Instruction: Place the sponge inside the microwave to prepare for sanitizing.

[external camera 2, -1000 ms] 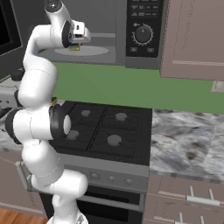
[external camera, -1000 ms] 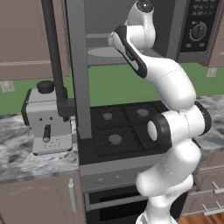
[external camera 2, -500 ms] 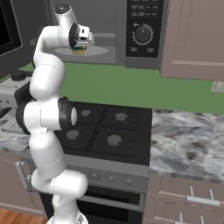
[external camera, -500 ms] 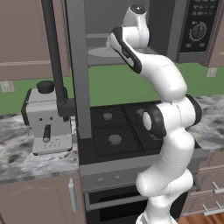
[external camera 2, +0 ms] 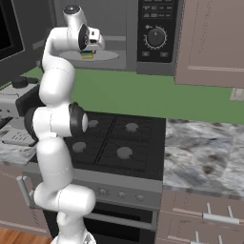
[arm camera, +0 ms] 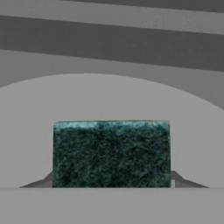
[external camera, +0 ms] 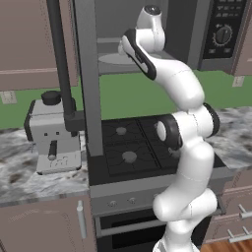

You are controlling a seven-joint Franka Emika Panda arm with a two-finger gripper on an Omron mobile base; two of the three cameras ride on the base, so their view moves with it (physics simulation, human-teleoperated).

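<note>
The open microwave (external camera 2: 143, 35) fills the top of the right base view, above the stove (external camera 2: 112, 143) and counter (external camera 2: 205, 157). My arm has reached deeper into the cavity than before. My claw (external camera 2: 88, 53) grips the sponge (arm camera: 111, 153), just above the turntable (external camera 2: 107, 55).

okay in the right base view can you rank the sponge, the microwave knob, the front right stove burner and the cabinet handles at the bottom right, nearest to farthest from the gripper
1. Sponge: in the gripper, over the turntable.
2. Microwave knob: on the panel to the right.
3. Front right stove burner: well below.
4. Cabinet handles: lowest, far right.
</note>
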